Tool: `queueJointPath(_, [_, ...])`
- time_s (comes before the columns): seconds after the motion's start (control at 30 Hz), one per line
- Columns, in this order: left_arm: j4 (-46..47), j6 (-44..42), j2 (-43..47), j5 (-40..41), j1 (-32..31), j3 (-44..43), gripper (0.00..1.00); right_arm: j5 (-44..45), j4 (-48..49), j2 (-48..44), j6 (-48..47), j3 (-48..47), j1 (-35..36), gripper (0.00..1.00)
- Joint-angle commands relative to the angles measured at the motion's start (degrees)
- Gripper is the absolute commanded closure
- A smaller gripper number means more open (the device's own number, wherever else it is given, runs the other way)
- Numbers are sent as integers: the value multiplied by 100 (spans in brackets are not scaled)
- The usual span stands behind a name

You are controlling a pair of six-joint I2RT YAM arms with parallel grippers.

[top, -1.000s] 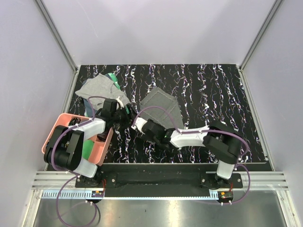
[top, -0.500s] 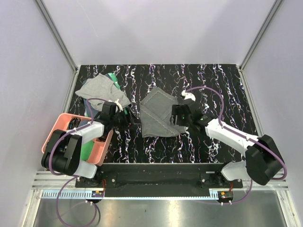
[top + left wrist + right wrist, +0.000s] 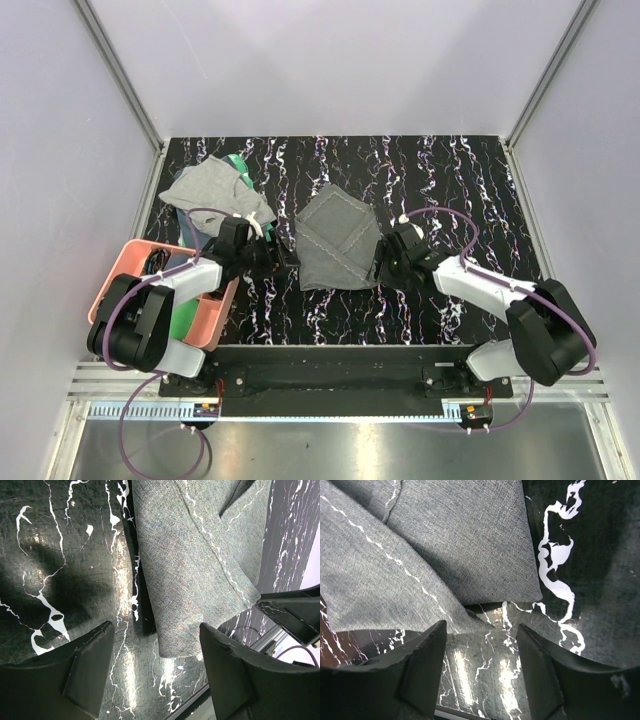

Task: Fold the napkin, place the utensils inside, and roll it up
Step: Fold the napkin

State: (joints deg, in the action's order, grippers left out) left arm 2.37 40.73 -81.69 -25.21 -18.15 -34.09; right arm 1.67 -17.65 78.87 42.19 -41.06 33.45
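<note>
- My left gripper [image 3: 284, 256] sits low over the black marbled table [image 3: 450, 180], left of centre in the top view. It is just beside the left edge of the napkin [image 3: 337, 238].
- Its fingers [image 3: 85, 670] are spread wide, with nothing pinched between them. In the left wrist view a lower corner of the napkin lies in the gap ahead of them, at lower centre of the frame. I cannot tell whether either pad touches the cloth.
- My right gripper [image 3: 383, 262] is at the napkin's right edge, right of centre in the top view, facing the left one across the cloth.
- Its fingers [image 3: 422, 667] are likewise apart and grip nothing. The right wrist view shows a napkin corner just above the gap, with glossy table between the pads.
- The napkin lies flat on the table in the middle of the top view, between my two grippers. It is grey with pale stitched hem lines, and one layer overlaps another along a diagonal edge.
- Another grey cloth [image 3: 208, 190] lies at the upper left of the table over something green [image 3: 237, 164], apart from the napkin.
- A pink bin [image 3: 108, 285] stands at the left edge, under my left arm.
</note>
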Motion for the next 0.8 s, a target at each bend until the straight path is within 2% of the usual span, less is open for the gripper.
queueJointPath(0.0, [167, -109, 171, 60, -57, 25, 29, -150, 367, 190, 341, 71, -58, 35])
queueJointPath(0.63, [299, -100, 101, -19, -83, 113, 28, -387, 824, 708, 606, 362, -67, 59])
queueJointPath(0.77, [325, -92, 101, -28, -74, 130, 28, -404, 825, 770, 571, 397, -67, 69])
